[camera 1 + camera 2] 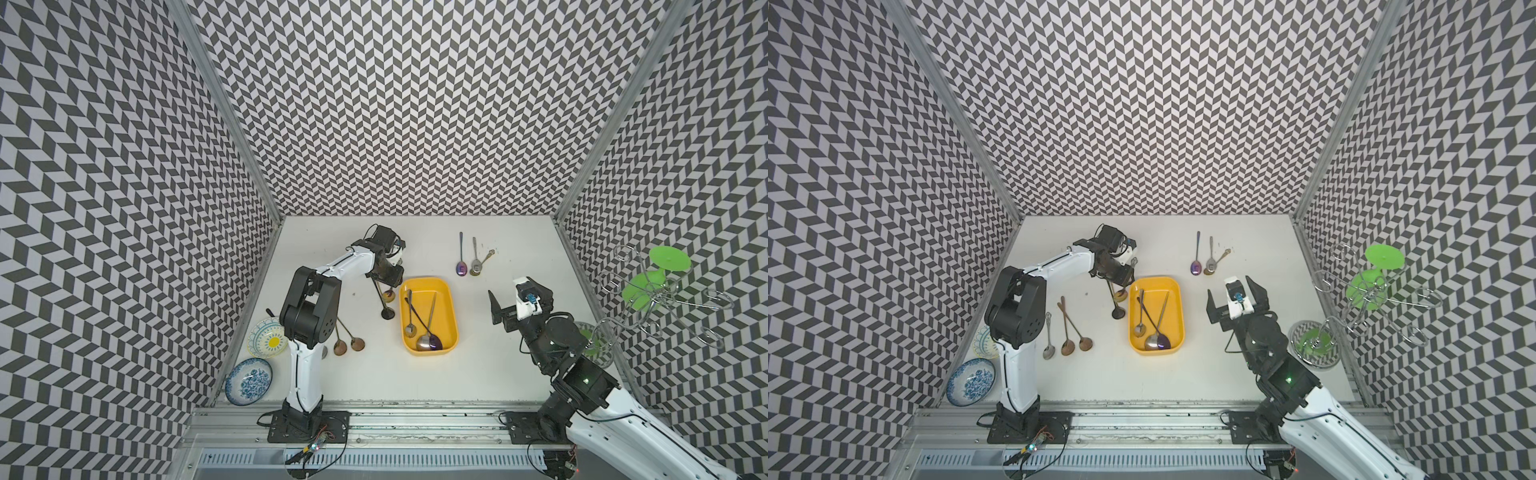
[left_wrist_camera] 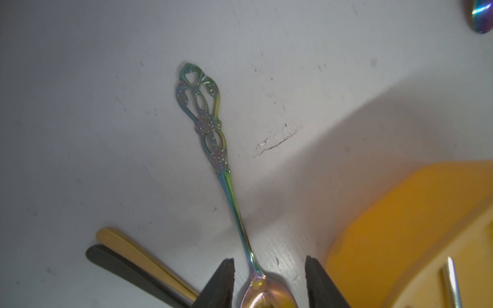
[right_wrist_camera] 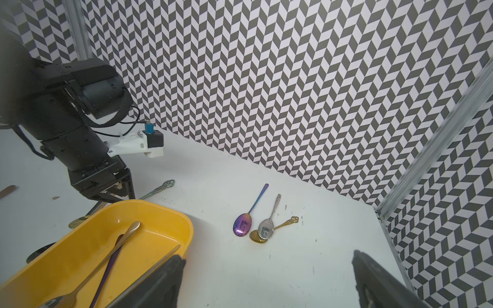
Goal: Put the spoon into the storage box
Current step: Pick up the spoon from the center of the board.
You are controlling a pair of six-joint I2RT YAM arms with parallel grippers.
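Observation:
An iridescent spoon [image 2: 226,184] with an ornate pierced handle lies on the white table just left of the yellow storage box [image 1: 441,296]. My left gripper [image 2: 269,260] reaches down over it. Its two black fingers straddle the neck and bowl, with a gap showing on each side, so it is open. In both top views the arm covers most of this spoon; only the bowl [image 1: 1120,295] and the handle end show. The box [image 3: 80,240] holds three spoons. My right gripper [image 3: 266,256] hangs wide open and empty above the table, right of the box [image 1: 1177,307].
A gold handle [image 2: 128,248] and a black handle [image 2: 114,260] lie close beside the left fingers. Three more spoons [image 1: 473,259] rest at the back right, and copper spoons [image 1: 349,336] near the left arm. Two patterned bowls [image 1: 248,380] sit front left. A wire rack with green discs [image 1: 652,291] stands far right.

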